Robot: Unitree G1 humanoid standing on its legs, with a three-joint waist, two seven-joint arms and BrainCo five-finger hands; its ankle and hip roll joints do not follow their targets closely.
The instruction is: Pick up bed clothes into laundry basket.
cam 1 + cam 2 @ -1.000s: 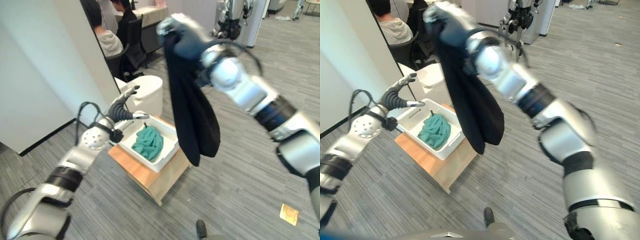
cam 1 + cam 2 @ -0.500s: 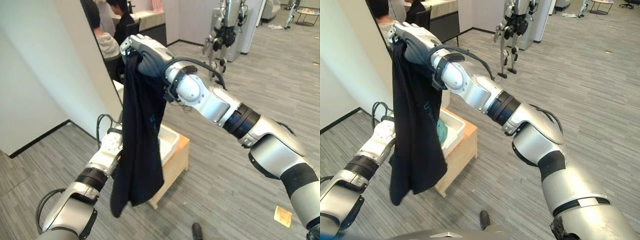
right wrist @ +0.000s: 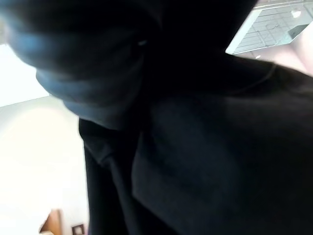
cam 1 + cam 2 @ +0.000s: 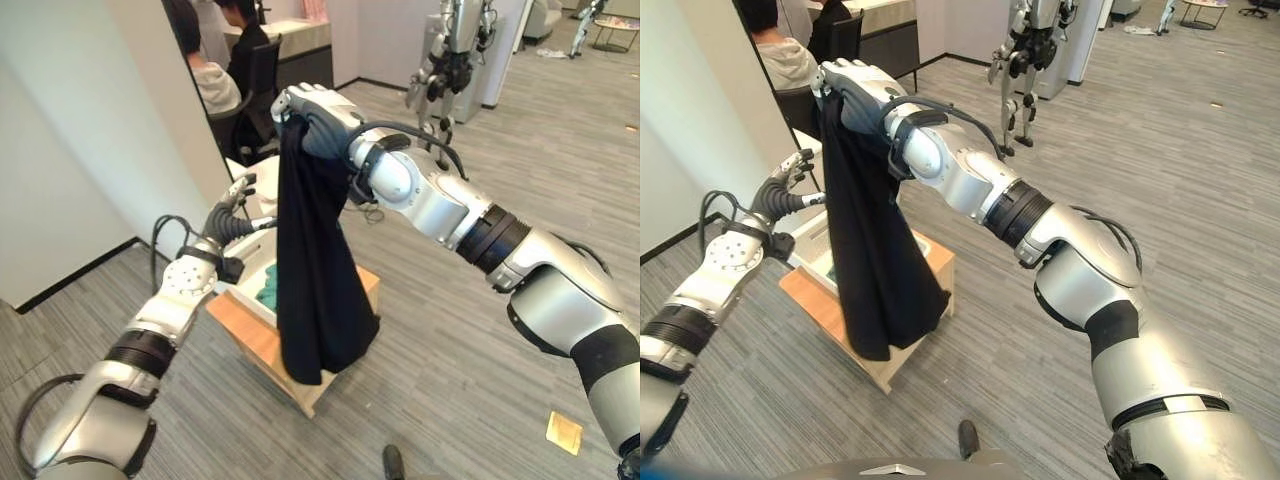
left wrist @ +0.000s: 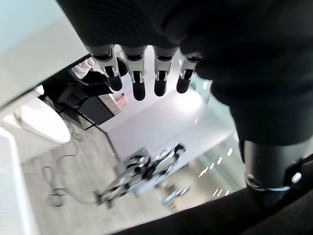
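Observation:
My right hand (image 4: 312, 113) is raised high and shut on the top of a long black garment (image 4: 318, 290). The garment hangs straight down in front of the white laundry basket (image 4: 816, 256), and its lower end covers the near right corner of the low wooden table (image 4: 253, 337) that carries the basket. A teal cloth (image 4: 266, 291) lies in the basket, mostly hidden behind the black garment. My left hand (image 4: 233, 207) hovers open over the basket's far left rim, its fingers (image 5: 138, 78) straight and holding nothing. The black garment (image 3: 205, 161) also hangs close before the right wrist camera.
A white partition wall (image 4: 80, 130) stands at the left. Behind it, people sit at a desk (image 4: 215, 75). A white rounded bin (image 4: 805, 145) stands behind the basket. Another robot (image 4: 448, 45) stands at the back. Grey floor opens to the right, with a small yellow tag (image 4: 564, 432).
The black garment has swung right, from in front of my left arm to over the basket. My left hand has come into sight above the basket's rim.

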